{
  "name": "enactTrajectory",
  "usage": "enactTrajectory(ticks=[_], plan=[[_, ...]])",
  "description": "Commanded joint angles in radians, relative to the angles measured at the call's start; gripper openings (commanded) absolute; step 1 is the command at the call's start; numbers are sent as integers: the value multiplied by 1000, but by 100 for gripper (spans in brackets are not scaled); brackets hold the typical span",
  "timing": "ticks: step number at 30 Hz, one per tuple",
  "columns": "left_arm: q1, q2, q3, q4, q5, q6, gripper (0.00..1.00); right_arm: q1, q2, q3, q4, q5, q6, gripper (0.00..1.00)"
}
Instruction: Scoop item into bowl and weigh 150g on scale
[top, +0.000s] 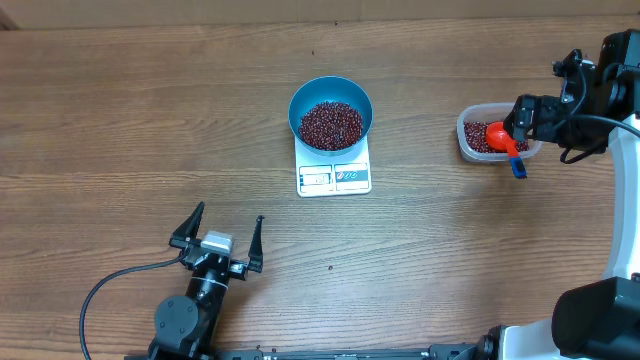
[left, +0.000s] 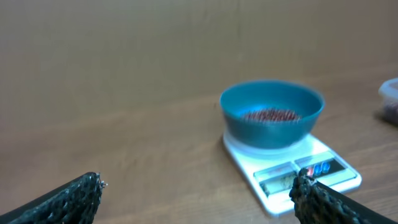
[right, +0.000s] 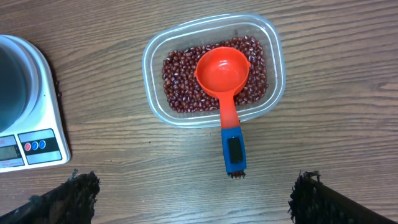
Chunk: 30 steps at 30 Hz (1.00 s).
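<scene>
Lower the released, empty right tool (right: 193, 186) squarely onto the blue handle (right: 234, 149) of the scoop (right: 222, 73), jutting over the tub (right: 274, 81) rim; clench there, lift level. Leave the left tool (top: 229, 214) released and idle above the desk (top: 120, 100). Tip beans (top: 331, 125) sparingly into the bowl (top: 297, 105), sitting part-filled on the scale (top: 334, 178).

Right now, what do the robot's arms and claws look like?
Both arms are mostly black. The left gripper has two pointed black fingers on a pale silver block, with a black cable looping behind. The right gripper has rough-textured fingers; its arm has a white section.
</scene>
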Motion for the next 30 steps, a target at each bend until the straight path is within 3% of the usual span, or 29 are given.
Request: enactTrajectory(ticks=[1,14,23,30], plan=[[16,-12,-6,-34,-42,-58,100,1,-8,17,5,-1,-7,100],[35,-12,-6,-35,-40,-6,100,1,-8,17,5,-1,-7,100],[231,-12,-5,-40,5,-70,100,1,-8,17,5,-1,-7,100],[258,-12,-5,-41,5,-61,99,1,-8,17,5,-1,-7,100]])
